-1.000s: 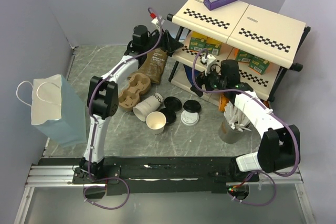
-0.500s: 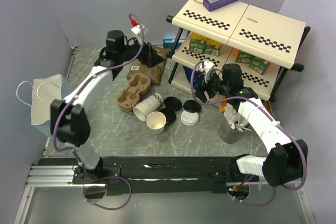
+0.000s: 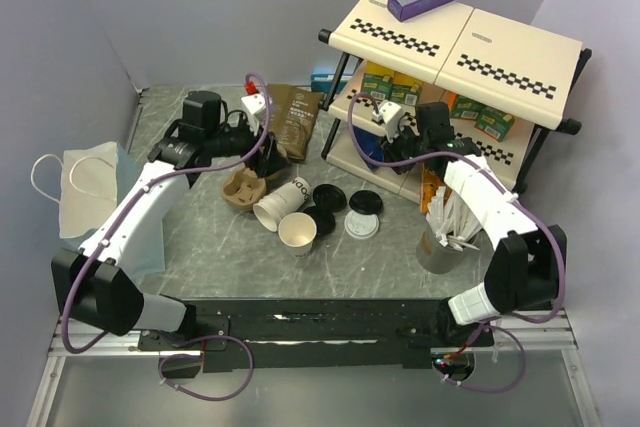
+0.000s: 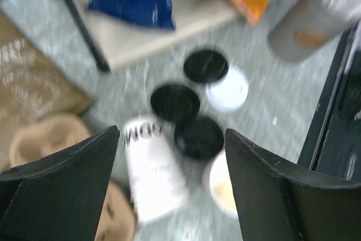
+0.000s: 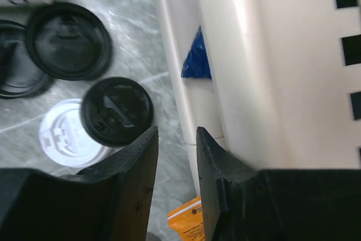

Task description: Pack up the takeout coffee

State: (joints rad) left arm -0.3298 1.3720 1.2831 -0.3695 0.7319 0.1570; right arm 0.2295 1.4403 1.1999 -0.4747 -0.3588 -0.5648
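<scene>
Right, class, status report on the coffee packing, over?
Left fingers wide open, empty, near tipped cup. Right fingers narrowly parted, empty, by shelf. Tipped cup and upright cup unlidded, unpacked. Loose lids crowd them.

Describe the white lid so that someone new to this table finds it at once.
Start at the checkered shelf unit on the table's right side. On the grey table, in front of the shelf's lowest tier, lies a cluster of round lids. The white lid is the only pale one there: the black lids beside it are all dark, and one overlaps its far edge.
</scene>
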